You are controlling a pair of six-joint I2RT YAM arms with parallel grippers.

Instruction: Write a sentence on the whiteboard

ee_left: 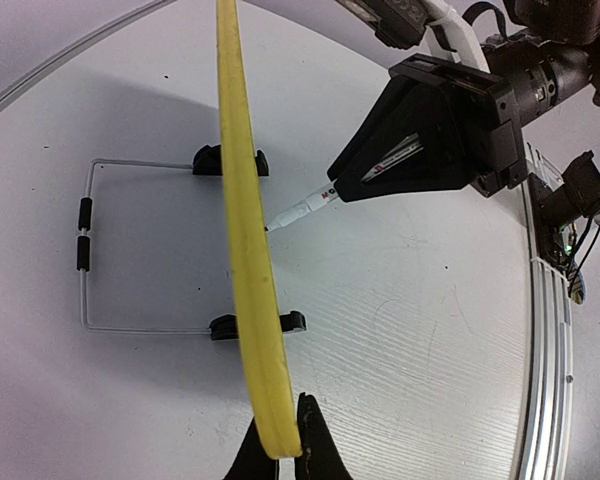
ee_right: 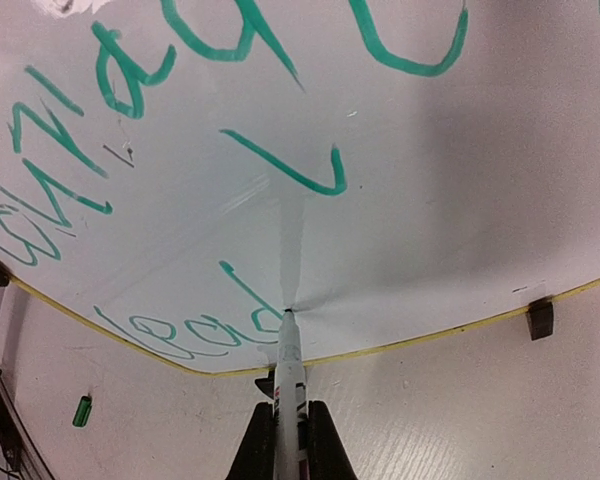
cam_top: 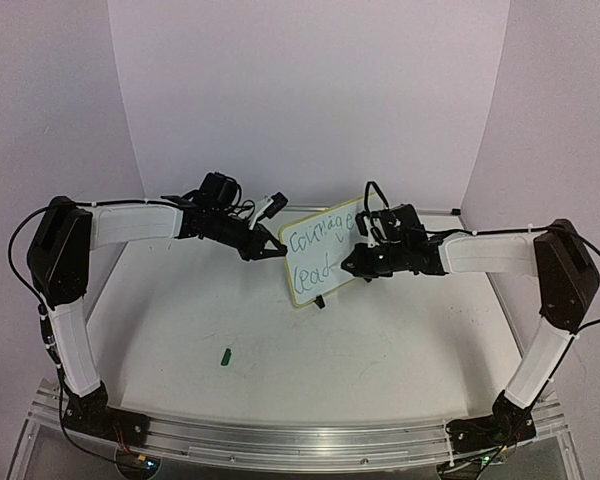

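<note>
whiteboard (cam_top: 327, 263) tilted up, middle of the counter (cam_top: 380, 340) | left end effector (ee_left: 278, 450) clamped on its yellow rim | right end effector (ee_right: 290, 440) clamped on marker (ee_right: 289, 365), tip touching board by "lead" of the green sentence (cam_top: 320, 238)

Board (cam_top: 332, 248) mid-frame in the overhead view: white face w/ pale-yellow rim (ee_left: 242, 200) & black feet (ee_left: 208, 160); the writing (ee_right: 280, 167) on it is green. Marker (ee_right: 291, 372), bottom centre of the rt wrist view, is white w/ a dark tip. Small green cap (cam_top: 225, 354) lower left on the white table (cam_top: 400, 340); arms (cam_top: 130, 222) white w/ black joints, backdrop (cam_top: 300, 90) pale lilac.
</note>
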